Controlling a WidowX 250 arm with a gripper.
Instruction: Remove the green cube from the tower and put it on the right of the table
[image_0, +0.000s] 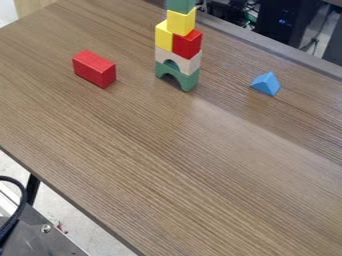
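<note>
A tower of blocks stands upright near the back of the wooden table (160, 150). The green cube (181, 5) is on top, at the upper edge of the view and partly cut off by it. Under it sits a yellow cube (181, 22). Below that, a yellow block (163, 36) and a red cube (188, 44) are side by side. They rest on a white arch (179, 58), and a green arch (178, 75) forms the base.
A red block (95, 69) lies left of the tower. To the right is a blue triangular block (266, 83). The table's back edge runs behind the tower, and its front edge slants across the lower left.
</note>
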